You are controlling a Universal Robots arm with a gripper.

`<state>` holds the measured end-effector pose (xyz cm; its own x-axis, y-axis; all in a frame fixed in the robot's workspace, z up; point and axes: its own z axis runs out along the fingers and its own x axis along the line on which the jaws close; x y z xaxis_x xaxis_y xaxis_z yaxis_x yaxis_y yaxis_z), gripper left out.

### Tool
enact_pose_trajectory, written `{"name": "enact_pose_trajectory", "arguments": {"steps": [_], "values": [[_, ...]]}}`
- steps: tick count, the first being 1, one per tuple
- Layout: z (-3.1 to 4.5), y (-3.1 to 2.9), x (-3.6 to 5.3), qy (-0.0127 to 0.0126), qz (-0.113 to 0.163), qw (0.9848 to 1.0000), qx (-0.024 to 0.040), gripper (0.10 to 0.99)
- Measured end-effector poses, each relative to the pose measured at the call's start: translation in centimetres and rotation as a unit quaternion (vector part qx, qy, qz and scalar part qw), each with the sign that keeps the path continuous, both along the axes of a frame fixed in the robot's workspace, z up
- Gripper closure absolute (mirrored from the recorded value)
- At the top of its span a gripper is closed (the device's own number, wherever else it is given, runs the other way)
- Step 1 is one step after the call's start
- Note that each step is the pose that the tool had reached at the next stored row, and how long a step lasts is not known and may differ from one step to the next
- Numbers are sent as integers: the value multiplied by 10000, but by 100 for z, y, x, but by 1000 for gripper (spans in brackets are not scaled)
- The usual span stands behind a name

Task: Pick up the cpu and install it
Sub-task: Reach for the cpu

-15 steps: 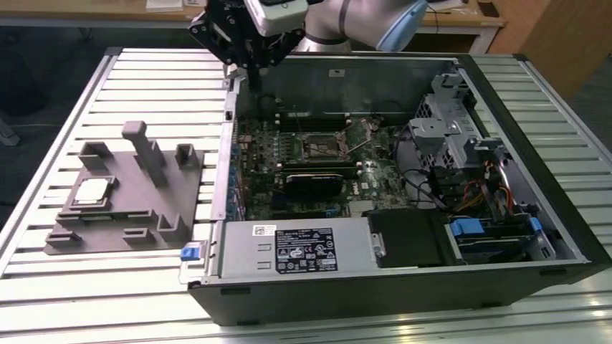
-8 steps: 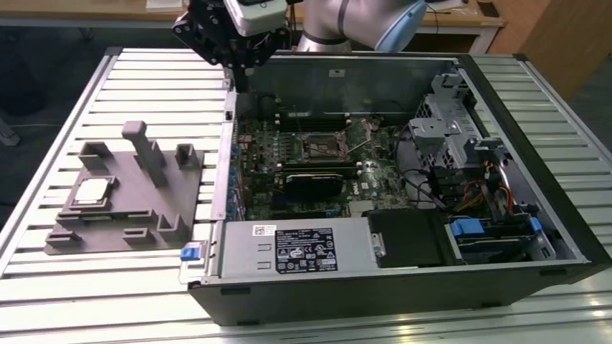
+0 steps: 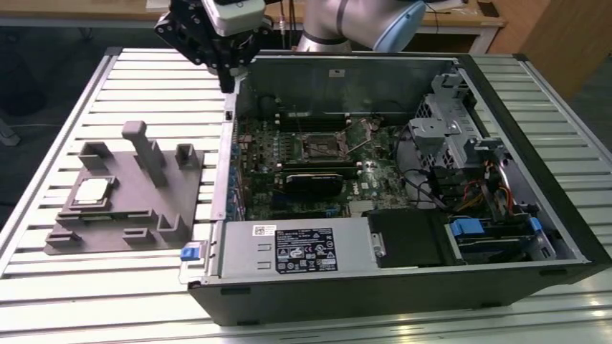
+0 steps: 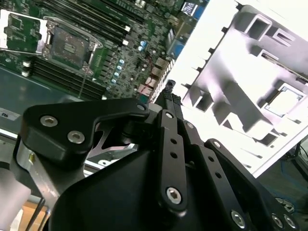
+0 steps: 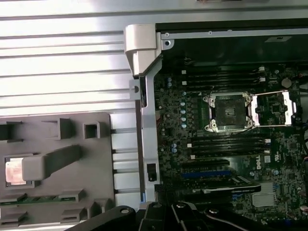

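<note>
The cpu [image 3: 93, 190], a small square chip with a pale silver top, lies in a recess of the grey moulded tray [image 3: 105, 240] on the exterior view's left. It also shows in the second wrist view as the cpu [image 4: 284, 103], and in the first wrist view the cpu [image 5: 13, 171] is partly behind an upright block. My black gripper [image 3: 229, 84] hangs high over the open computer case's left wall, shut and holding nothing, well apart from the chip. Its fingertips [image 4: 168, 90] taper together. The metal-framed socket [image 3: 320, 147] on the motherboard stands open, as the socket [image 5: 228, 111] shows.
The open computer case [image 3: 535, 143] lies on a slatted metal table [image 3: 143, 93]. Inside are memory slots, a drive cage with cables [image 3: 459, 143] and a power supply [image 3: 297, 251]. Several upright blocks [image 3: 143, 150] rise from the tray.
</note>
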<state>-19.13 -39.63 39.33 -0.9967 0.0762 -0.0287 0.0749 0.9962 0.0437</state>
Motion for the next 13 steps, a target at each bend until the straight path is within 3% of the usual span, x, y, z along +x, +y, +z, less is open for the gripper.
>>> {"name": "enact_pose_trajectory", "arguments": {"steps": [13], "values": [[-1,0,-313,-1,-1,10000,1,980]]}}
